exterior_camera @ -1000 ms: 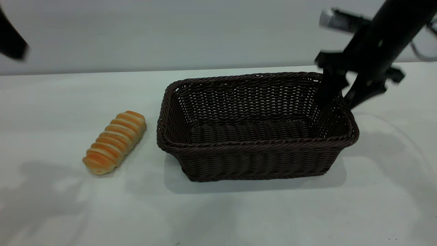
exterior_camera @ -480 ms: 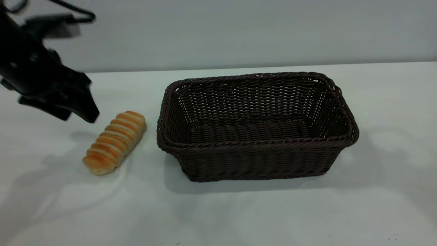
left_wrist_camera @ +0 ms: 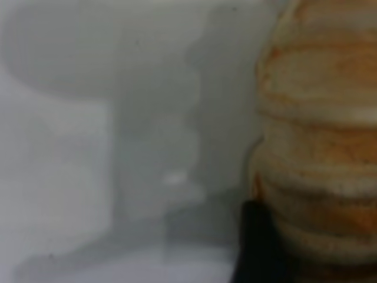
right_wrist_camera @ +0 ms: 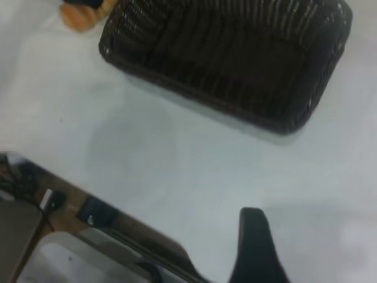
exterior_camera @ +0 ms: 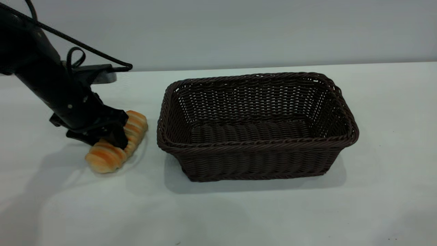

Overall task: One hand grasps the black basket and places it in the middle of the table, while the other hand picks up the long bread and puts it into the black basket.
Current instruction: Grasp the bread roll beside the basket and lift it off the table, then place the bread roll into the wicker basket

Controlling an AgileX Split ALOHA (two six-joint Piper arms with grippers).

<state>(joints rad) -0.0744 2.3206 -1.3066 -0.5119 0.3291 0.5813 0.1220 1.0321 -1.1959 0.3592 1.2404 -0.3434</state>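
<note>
The long bread (exterior_camera: 109, 153), golden-orange with pale ridges, lies on the white table (exterior_camera: 239, 212) left of the black basket (exterior_camera: 254, 146). My left gripper (exterior_camera: 114, 136) is down over the middle of the bread, open, with its fingers astride the loaf. In the left wrist view the bread (left_wrist_camera: 318, 135) fills the right side of the frame and one dark finger (left_wrist_camera: 256, 247) sits against its side. The basket stands empty near the table's middle. My right gripper (right_wrist_camera: 318, 247) is out of the exterior view, raised and open, and it looks down on the basket (right_wrist_camera: 230, 53) and the bread (right_wrist_camera: 82, 15).
The left arm and its cable (exterior_camera: 51, 85) slant down from the upper left. In the right wrist view the table's edge (right_wrist_camera: 118, 200) shows, with dark gear below it. Bare tabletop lies in front of and to the right of the basket.
The right arm let go of the basket's right rim and left the exterior view. The left arm came in from the upper left and came down over the bread, nudging it slightly.
</note>
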